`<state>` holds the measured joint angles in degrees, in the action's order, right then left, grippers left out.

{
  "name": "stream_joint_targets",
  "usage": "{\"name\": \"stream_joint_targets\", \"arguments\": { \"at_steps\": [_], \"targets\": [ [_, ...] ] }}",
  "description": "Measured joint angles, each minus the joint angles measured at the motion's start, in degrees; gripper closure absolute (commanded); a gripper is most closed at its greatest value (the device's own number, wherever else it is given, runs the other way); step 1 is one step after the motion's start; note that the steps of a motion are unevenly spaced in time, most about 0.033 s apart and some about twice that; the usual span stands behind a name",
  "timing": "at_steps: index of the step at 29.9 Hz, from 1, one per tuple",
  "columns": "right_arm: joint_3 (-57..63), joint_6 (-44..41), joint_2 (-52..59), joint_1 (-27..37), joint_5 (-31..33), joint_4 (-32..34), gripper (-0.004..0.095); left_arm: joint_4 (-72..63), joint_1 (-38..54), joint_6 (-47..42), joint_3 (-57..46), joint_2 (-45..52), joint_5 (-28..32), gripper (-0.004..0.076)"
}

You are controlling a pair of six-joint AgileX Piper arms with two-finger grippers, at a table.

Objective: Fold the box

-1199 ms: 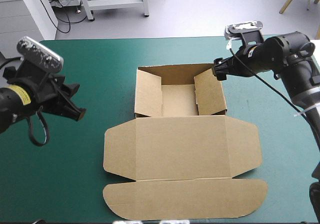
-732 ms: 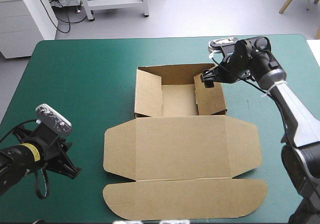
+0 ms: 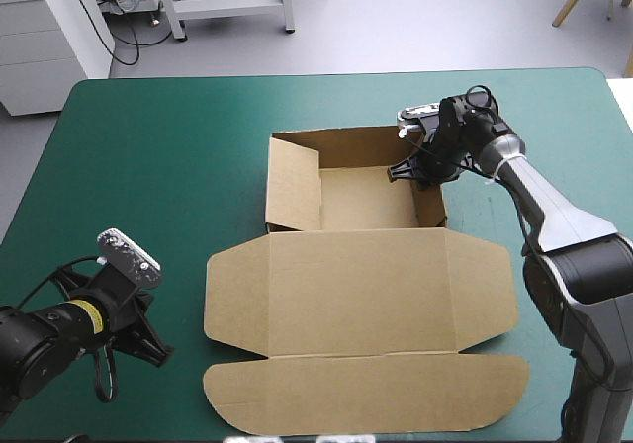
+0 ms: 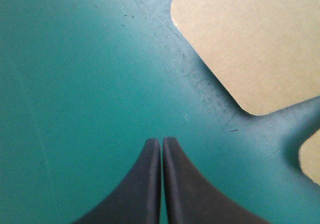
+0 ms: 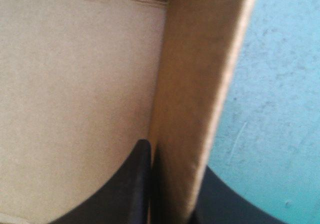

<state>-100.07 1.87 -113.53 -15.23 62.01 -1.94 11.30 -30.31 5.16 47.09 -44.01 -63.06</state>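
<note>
Right end effector (image 5: pixel 172 166) pinches the brown box (image 3: pixel 361 295) by its side wall, one black finger inside. Left end effector (image 4: pixel 161 143) is closed over the teal-green surface (image 4: pixel 75 84), with the rounded lid flaps (image 4: pixel 250 39) ahead of it.

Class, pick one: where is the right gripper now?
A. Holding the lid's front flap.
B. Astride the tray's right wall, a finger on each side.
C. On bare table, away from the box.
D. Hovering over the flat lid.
B: the right wrist view shows the right gripper with the right wall of the box between its fingers, one inside the tray, one outside above the teal-green cover.
</note>
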Motion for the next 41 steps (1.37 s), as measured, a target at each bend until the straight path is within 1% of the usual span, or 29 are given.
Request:
{"name": "stream_joint_targets", "arguments": {
  "at_steps": [7,10,15,23,28,35,37,38,39,41],
  "targets": [
    [0.00,-0.64,0.00,0.37,-2.12,1.36,0.0927,0.00,0.00,-0.05,-0.04,0.00,0.38,0.0734],
    [0.00,-0.64,0.00,2.45,-2.31,1.47,0.0927,0.00,0.00,-0.05,-0.04,0.00,0.42,0.0734],
    [0.00,0.37,0.00,9.98,-2.61,2.34,0.0927,0.04,0.00,-0.05,-0.04,0.00,0.42,0.0734],
    [0.00,0.60,0.00,26.07,-4.59,2.96,0.0927,0.68,0.00,-0.05,-0.04,0.00,0.42,0.0734],
    [0.00,0.32,0.00,35.65,-4.75,3.26,0.0927,1.54,0.00,-0.05,-0.04,0.00,0.42,0.0734],
    [0.00,0.32,0.00,45.35,-3.70,2.30,0.0926,1.54,0.00,-0.05,-0.04,0.00,0.42,0.0734],
    [0.00,0.38,0.00,47.13,-3.40,1.94,0.0902,1.54,0.00,-0.05,-0.04,0.00,0.42,0.0734],
    [0.00,0.39,0.00,47.91,-3.33,1.94,0.0870,1.60,0.00,-0.05,-0.04,0.00,0.42,0.0734],
    [0.00,0.39,0.00,48.55,-3.26,1.94,0.0836,1.60,0.00,-0.05,-0.04,0.00,0.42,0.0734],
    [0.00,0.72,0.00,49.50,-3.13,1.94,0.0727,1.71,0.00,-0.05,-0.04,0.00,0.42,0.0734]
  ]
}}
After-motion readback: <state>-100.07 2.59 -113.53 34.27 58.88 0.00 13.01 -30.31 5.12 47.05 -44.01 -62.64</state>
